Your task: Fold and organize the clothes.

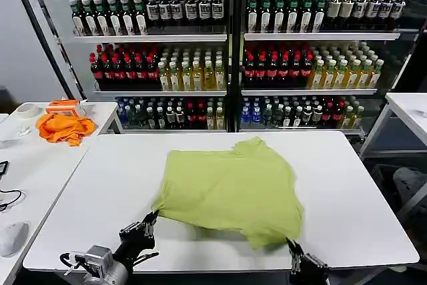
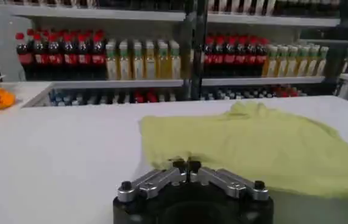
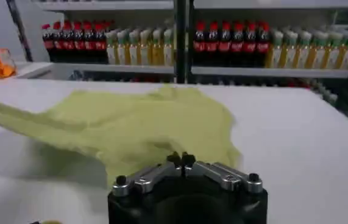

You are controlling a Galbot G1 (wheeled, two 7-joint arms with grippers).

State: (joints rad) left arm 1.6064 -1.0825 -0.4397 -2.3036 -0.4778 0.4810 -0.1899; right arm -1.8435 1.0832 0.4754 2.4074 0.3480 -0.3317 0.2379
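A lime-green T-shirt point(image 1: 230, 188) lies rumpled and partly folded on the white table point(image 1: 353, 191), nearer the back edge. My left gripper point(image 1: 152, 219) is at the shirt's near left corner, shut on the fabric; its closed fingertips point(image 2: 186, 163) pinch the hem of the T-shirt point(image 2: 265, 143). My right gripper point(image 1: 291, 245) is at the near right hem, also shut, with the cloth bunched at its tips point(image 3: 181, 159). In the right wrist view the T-shirt point(image 3: 143, 122) stretches out, its near left corner lifted well off the table.
A bright orange cloth point(image 1: 65, 127) and an orange box point(image 1: 65, 106) lie on a side table point(image 1: 40, 165) to the left, with a tape roll point(image 1: 28, 110) and a mouse point(image 1: 13, 237). Shelves of bottles point(image 1: 227, 51) stand behind. Another table point(image 1: 410, 108) is at the right.
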